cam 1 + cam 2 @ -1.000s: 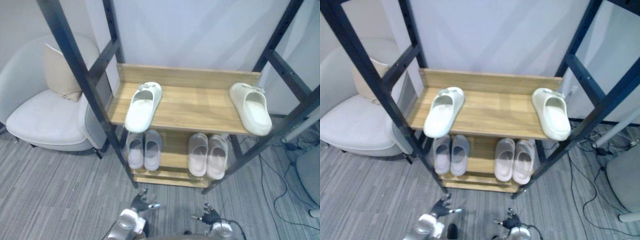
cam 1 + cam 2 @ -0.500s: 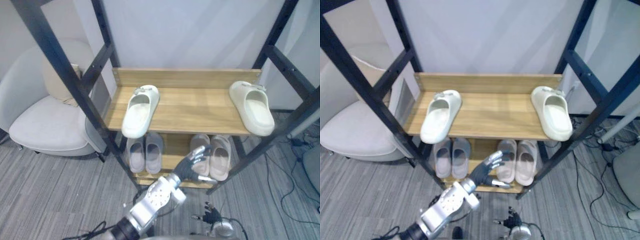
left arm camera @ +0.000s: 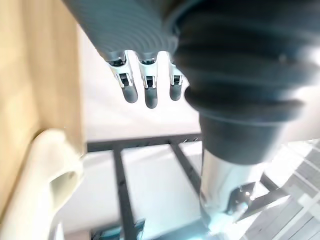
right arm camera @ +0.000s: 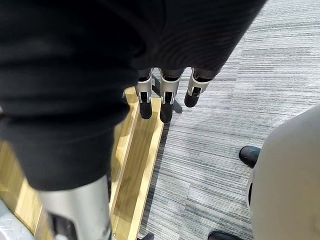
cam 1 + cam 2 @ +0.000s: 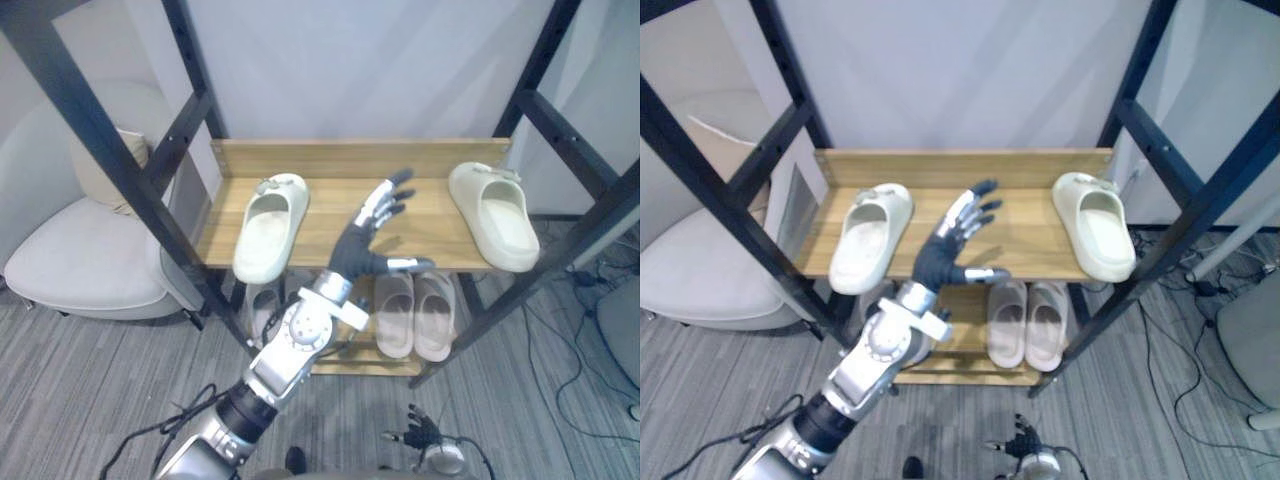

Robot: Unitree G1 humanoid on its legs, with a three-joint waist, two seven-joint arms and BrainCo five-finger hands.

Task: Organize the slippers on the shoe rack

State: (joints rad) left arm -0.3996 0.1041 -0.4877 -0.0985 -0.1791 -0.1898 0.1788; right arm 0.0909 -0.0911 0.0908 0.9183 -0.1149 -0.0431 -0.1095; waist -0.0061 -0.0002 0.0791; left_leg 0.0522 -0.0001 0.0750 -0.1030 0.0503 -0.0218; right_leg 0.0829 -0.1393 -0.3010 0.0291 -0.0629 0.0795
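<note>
The shoe rack is black square-section metal posts and level crossbars carrying pale wood-grain shelves, the upper shelf with a low plank lip along its back. Two chunky cream slippers of smooth moulded foam, closed-toed with thick rounded soles, sit on that upper shelf well apart: the left cream slipper near the left end, its heel jutting over the front edge, and the right cream slipper at the far right end. Below, on the lower shelf, a pinkish-grey pair lies side by side, soles touching, and another pale pair is partly hidden behind the silver arm. The left hand hangs before the upper shelf between the two cream slippers, fingers straight and fanned, thumb out sideways, gripping nothing. The right hand is low above the ribbed grey carpet, fingers loosely spread and empty. A rounded pale armchair with a beige cushion stands just beside the rack.
</note>
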